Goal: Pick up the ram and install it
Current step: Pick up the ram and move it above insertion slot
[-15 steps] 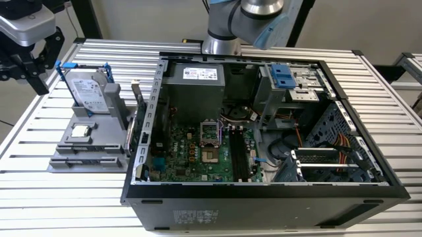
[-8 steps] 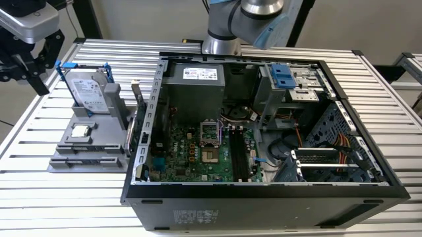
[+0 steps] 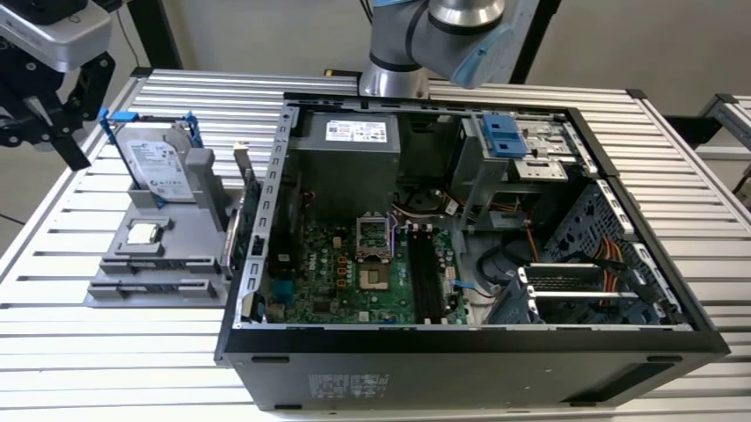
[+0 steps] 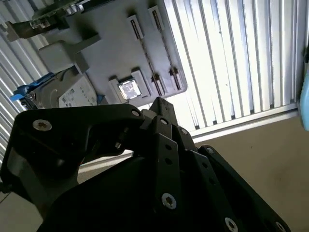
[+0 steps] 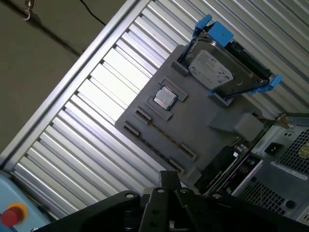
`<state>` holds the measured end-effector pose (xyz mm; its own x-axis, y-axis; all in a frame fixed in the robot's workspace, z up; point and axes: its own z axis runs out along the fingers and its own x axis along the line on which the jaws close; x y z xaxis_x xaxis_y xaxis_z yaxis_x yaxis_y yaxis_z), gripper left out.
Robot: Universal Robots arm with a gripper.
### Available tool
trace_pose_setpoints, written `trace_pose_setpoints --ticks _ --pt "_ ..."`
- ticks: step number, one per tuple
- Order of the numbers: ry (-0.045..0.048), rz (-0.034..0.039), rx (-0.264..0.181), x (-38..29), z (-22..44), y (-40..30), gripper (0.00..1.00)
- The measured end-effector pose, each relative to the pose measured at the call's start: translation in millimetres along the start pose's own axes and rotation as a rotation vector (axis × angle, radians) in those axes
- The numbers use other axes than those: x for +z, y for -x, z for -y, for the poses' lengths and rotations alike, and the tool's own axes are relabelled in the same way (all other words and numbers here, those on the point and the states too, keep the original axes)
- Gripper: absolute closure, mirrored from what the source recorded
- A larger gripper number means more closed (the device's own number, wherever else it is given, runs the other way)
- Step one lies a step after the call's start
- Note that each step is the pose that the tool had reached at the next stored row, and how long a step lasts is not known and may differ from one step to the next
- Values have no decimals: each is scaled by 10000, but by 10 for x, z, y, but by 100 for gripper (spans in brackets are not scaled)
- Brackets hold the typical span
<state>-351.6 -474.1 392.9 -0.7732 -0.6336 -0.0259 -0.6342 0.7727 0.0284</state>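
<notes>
I hold my black gripper (image 3: 47, 136) above the grey plastic parts holder (image 3: 153, 264) (its opening: I cannot tell); the thin ram stick, perhaps slotted there, should be light but brittle, best pinched by its long edges.

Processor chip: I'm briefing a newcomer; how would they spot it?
At the exterior view's left of the open computer case sits a grey holder. The processor chip lies flat on it, near the upright blue-bracketed hard drive: small, square, silver.

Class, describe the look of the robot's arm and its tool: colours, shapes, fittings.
The arm is silver-grey, with rounded joints and a light blue cap. The tool is black, built of angular links with silver screw heads, under a pale grey housing.
</notes>
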Motion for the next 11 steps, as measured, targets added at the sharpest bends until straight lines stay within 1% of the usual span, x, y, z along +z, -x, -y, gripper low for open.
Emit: trace_pose_setpoints --ticks 6,11 --pt "13 -15 -515 0 -1 -1 100" --pt "31 -34 -1179 0 -1 -1 100"
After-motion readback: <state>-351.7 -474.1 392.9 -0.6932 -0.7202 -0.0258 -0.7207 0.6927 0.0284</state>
